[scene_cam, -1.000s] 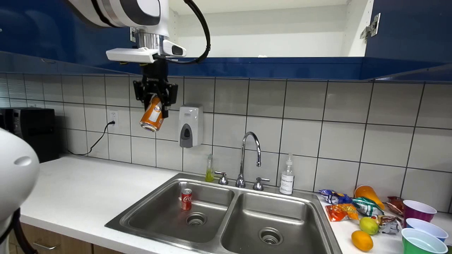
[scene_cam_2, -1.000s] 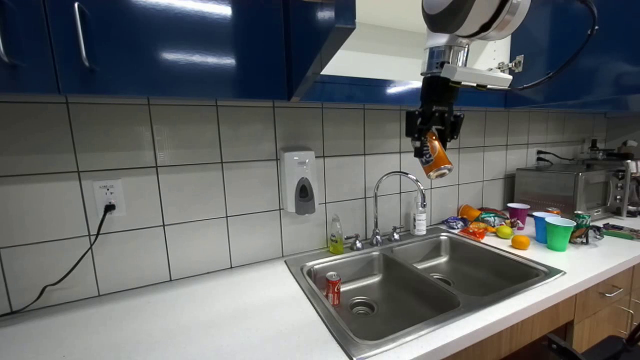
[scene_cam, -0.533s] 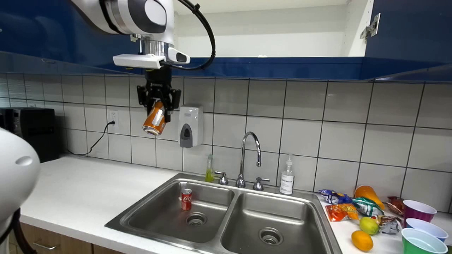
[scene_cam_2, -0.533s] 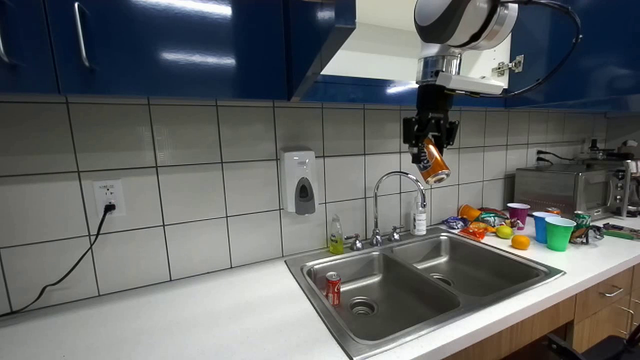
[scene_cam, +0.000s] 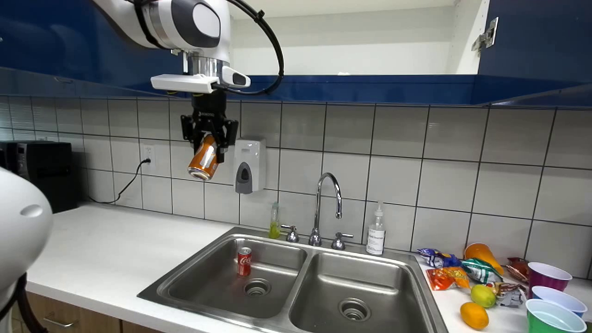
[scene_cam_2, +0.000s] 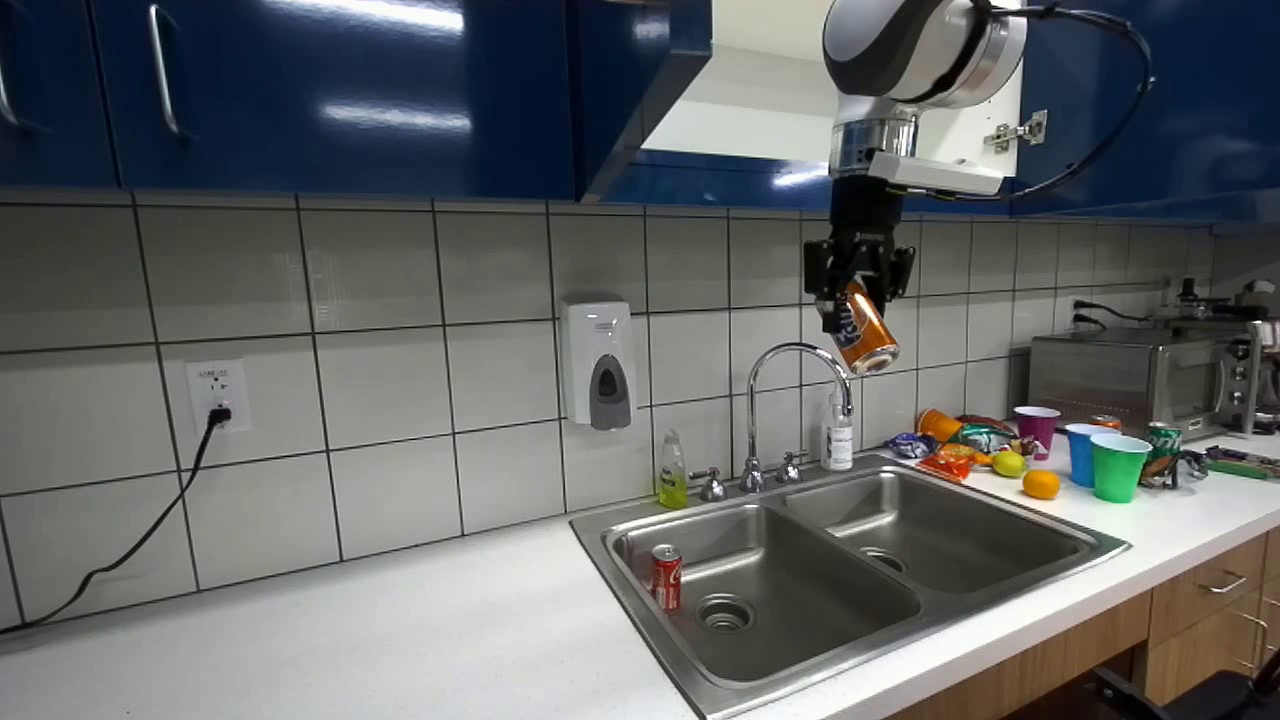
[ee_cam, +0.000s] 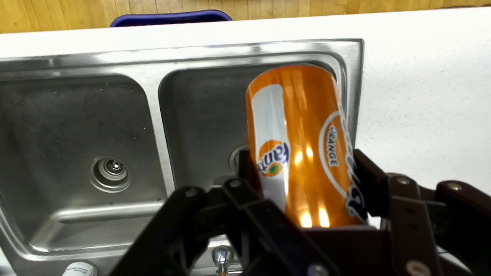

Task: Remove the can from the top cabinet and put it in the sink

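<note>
- The gripper point(ee_cam: 305, 168) is clamped on the orange Fanta can point(ee_cam: 299, 126), with its fingers point(ee_cam: 372, 180) at opposite sides.
- The Fanta can is up in the air and tilted, its lower end slanting away from the tiled wall point(scene_cam_2: 390, 390); in the wrist view it overlaps the right-hand basin of the sink point(ee_cam: 157, 115).
- The arm point(scene_cam: 199, 27) hangs in front of the top cabinet point(scene_cam: 370, 88), which stands open, white inside.
- In the basin on the left in both exterior views, a red Coca-Cola can point(scene_cam: 244, 262) stands upright near the drain point(scene_cam: 257, 287).
- At the back of the sink a chrome faucet point(scene_cam: 317, 212) rises between two lever handles point(scene_cam: 292, 237); a dish soap bottle point(scene_cam_2: 672, 482) and a pump bottle point(scene_cam: 376, 238) flank them.
- A soap dispenser point(scene_cam: 249, 157) is mounted on the tiled wall.
- On the white bench point(scene_cam: 101, 259) beside the sink lie snack packets point(scene_cam: 444, 278), an orange cup point(scene_cam: 481, 255) on its side, a yellow-green citrus point(scene_cam_2: 1008, 464) and an orange point(scene_cam_2: 1041, 485); a purple cup point(scene_cam_2: 1036, 430), a blue cup point(scene_cam_2: 1080, 455) and a green cup point(scene_cam_2: 1118, 475) stand near, with a toaster oven point(scene_cam_2: 1095, 385) farther along.
</note>
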`<action>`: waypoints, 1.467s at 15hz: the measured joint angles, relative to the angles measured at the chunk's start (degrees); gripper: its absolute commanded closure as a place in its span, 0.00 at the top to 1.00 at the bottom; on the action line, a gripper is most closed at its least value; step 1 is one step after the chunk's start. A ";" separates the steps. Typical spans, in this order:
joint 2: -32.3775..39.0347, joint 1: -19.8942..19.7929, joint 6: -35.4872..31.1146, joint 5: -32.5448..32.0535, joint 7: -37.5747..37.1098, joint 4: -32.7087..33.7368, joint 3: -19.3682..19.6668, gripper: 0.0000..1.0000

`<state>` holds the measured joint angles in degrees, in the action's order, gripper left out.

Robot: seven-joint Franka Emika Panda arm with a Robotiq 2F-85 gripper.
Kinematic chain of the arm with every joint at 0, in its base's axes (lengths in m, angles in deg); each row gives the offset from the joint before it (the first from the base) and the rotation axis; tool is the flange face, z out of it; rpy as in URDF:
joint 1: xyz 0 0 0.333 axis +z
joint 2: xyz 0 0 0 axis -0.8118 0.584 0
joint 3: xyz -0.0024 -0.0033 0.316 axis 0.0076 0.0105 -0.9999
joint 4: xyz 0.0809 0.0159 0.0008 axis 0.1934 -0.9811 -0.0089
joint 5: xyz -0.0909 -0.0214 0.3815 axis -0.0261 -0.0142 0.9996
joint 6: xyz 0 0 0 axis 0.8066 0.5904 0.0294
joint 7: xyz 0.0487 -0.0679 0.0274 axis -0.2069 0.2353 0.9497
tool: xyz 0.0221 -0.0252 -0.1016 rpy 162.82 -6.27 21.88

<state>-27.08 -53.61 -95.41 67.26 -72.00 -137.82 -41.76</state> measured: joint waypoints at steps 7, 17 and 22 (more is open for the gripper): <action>0.00 0.00 0.00 0.00 0.00 -0.01 0.00 0.63; 0.08 0.00 -0.01 -0.01 0.00 -0.25 0.00 0.38; 1.32 -0.04 -2.16 -0.37 0.00 -1.33 0.00 0.38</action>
<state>-25.76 -53.65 -97.57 66.89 -72.00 -139.15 -41.76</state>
